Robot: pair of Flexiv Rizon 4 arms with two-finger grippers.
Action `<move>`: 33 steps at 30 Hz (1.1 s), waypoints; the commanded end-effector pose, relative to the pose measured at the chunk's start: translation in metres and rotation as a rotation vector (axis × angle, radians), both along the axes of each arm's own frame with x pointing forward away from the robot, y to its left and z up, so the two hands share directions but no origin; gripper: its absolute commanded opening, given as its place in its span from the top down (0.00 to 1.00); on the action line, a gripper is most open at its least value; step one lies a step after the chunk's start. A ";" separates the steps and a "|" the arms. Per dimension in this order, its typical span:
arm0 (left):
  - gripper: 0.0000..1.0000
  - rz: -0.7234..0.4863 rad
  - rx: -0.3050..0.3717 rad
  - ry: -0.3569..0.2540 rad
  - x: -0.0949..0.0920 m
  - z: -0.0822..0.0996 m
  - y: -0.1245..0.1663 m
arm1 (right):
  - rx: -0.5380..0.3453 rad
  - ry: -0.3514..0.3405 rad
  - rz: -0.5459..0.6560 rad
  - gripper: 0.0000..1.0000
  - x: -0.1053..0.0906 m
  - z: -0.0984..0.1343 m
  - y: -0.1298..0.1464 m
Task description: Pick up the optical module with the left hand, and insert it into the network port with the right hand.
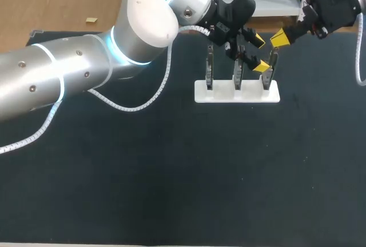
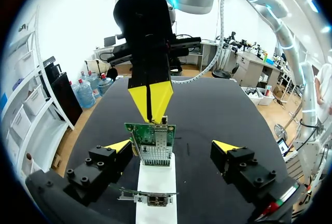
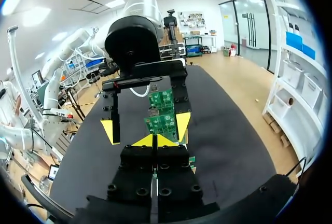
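On the dark counter, a white stand holds 3 green circuit boards upright in a row. The left jaws stand wide open astride one board, their yellow tips on either side of its silver network port. The right jaws hang closed over the row's right end, with yellow tips pressed together just ahead of the left jaws; I cannot pick out the optical module, and the boards' print is too small to read.
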State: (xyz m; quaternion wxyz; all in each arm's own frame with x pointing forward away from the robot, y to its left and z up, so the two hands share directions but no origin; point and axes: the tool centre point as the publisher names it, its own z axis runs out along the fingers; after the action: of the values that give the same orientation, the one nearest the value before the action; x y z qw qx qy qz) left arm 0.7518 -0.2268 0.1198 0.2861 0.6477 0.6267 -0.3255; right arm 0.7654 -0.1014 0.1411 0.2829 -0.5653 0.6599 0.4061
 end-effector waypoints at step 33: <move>0.00 0.076 -0.007 -0.045 0.010 0.020 0.011 | 0.056 -0.124 -0.078 1.00 0.013 0.030 -0.006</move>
State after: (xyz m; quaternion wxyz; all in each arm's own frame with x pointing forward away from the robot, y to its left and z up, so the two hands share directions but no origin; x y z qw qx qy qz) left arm 0.7685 -0.2224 0.1315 0.3089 0.6329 0.6353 -0.3168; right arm 0.7888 -0.1054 0.1678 0.3454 -0.5592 0.6470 0.3865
